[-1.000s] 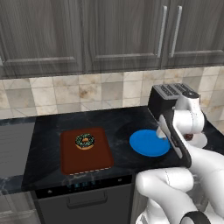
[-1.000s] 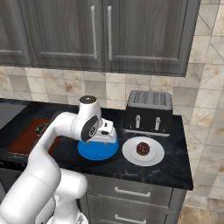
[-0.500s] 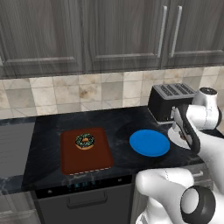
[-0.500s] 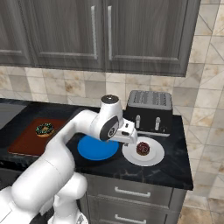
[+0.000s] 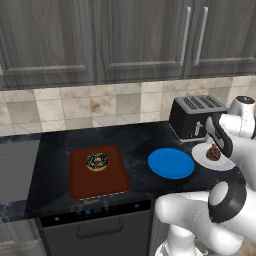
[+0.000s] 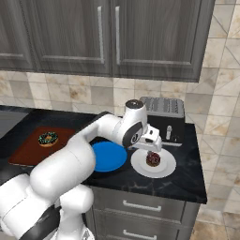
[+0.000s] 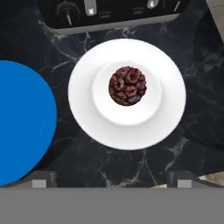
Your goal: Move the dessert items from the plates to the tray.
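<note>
Gripper [image 6: 151, 149] hovers seemingly just above sweet [image 7: 127, 85] on white plate [image 7: 168, 113].

Kitchen: cabinets [image 5: 140, 40], tiled backsplash [image 5: 100, 107], toaster [image 5: 197, 116], counter [image 5: 140, 137]

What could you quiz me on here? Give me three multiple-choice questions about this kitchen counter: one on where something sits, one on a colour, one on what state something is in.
1. Where is the chocolate ring donut with sprinkles?
A. On the reddish-brown rectangular tray
B. On the white plate
C. In the toaster

2. What colour is the bare round plate?
A. Green
B. Bright blue
C. Yellow

3. What is the robot's claw doing?
A. Gripping the donut
B. Closed on the tray's rim
C. Open above the small dark-brown speckled sweet

Answers: 1 A, the donut lies on the tray. 2 B, it shows blue in every view. 3 C, the hand view shows both fingertips spread wide with the sweet on its white round plate beyond.
</note>
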